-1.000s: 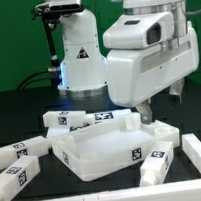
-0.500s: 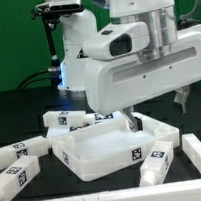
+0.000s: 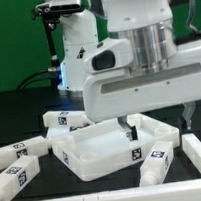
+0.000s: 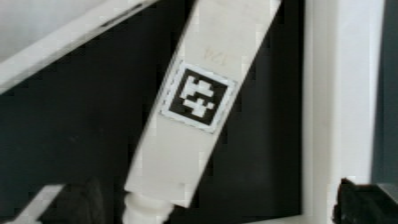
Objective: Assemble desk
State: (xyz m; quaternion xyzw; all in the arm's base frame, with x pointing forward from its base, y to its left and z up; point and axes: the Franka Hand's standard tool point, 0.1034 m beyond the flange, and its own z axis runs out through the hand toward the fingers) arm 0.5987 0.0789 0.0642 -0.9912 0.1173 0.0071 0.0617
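Robot's black fingers spread, empty, above white square-section tagged leg. Leg on black bench, 4 o'clock of white rimmed tabletop panel. Long axis 1–7 o'clock in exterior view, crossing finger gap.

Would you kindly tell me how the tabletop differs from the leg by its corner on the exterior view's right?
The tabletop is a wide, rimmed tray shape; the leg is a narrow square bar. The tabletop lies flat amid the parts; the leg lies slanted beside its corner. Both are white, bear a black-and-white tag and rest on the dark table.
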